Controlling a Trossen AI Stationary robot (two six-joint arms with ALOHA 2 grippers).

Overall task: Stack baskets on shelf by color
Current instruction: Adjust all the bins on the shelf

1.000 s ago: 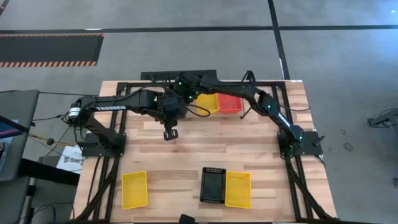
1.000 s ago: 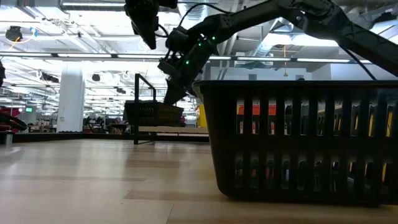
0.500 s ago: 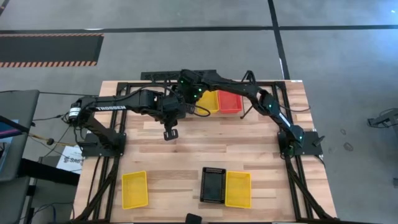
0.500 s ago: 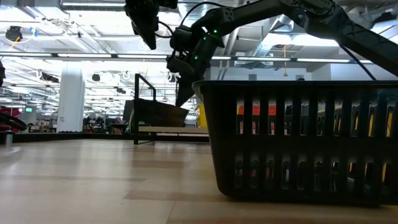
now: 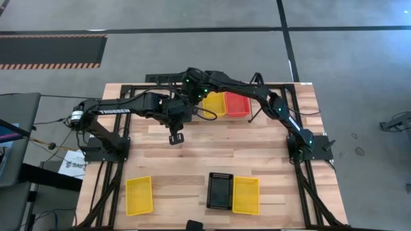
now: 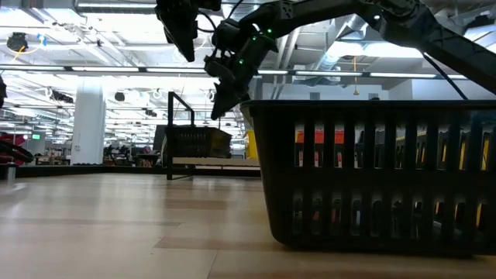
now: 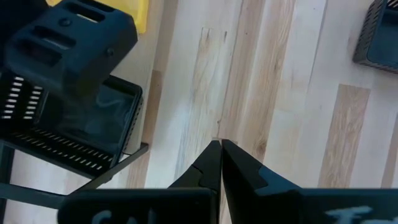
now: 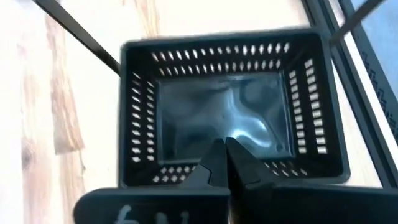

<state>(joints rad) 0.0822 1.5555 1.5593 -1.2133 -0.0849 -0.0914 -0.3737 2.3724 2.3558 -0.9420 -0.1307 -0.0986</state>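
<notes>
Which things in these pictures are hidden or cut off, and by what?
- High view: the black basket on the shelf is hidden under both arms; the right wrist view shows it.
- Low view: the near black basket fills the right side and hides the red and yellow baskets on the shelf.
- Left wrist view: another black basket is cut off by the picture's edge.
- Low view: the right end effector is too dark to read.

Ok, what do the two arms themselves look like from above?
Both arms are dark, jointed links. The left arm carries white lettering along its link and a black cable loops near its wrist. The right arm shows small green lights. Each ends in dark pointed fingers.
</notes>
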